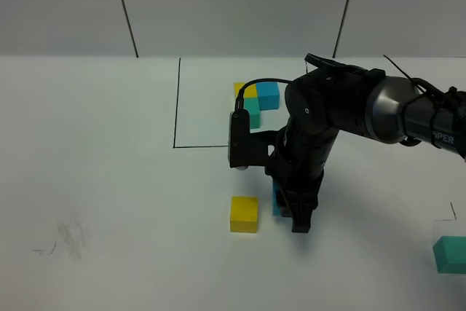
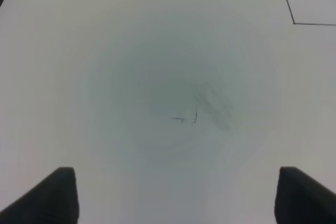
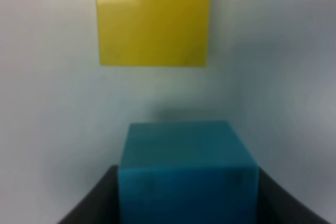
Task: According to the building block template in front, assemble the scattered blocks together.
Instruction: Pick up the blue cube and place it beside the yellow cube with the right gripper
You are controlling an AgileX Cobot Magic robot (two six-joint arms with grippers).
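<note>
Right gripper [image 1: 291, 218]: clamped on the blue cube [image 3: 186, 166], low over the table [image 1: 109, 143]
Blue cube: just beside the yellow cube [image 1: 244, 213], small gap between them
Teal cube [image 1: 451, 254]: way off at the right edge
Template [image 1: 258, 100]: further back, inside its black-line frame
Left gripper [image 2: 176, 195]: wide open, holding nothing

I've got the black right arm [image 1: 349, 107] reaching across to mid-table, right gripper [image 1: 291, 218] pointing down w/ the small matte blue cube [image 1: 277, 205] at its fingers, mostly hidden. To its left, near but apart, sits the small matte yellow cube [image 1: 244, 214]. Far off at the view's right edge: the small matte teal-green cube [image 1: 451, 254]. Behind the arm, partly covered, the L-shaped yellow/blue/teal cube template [image 1: 261, 98] sits inside a thin black-line rectangle [image 1: 177, 107].
</note>
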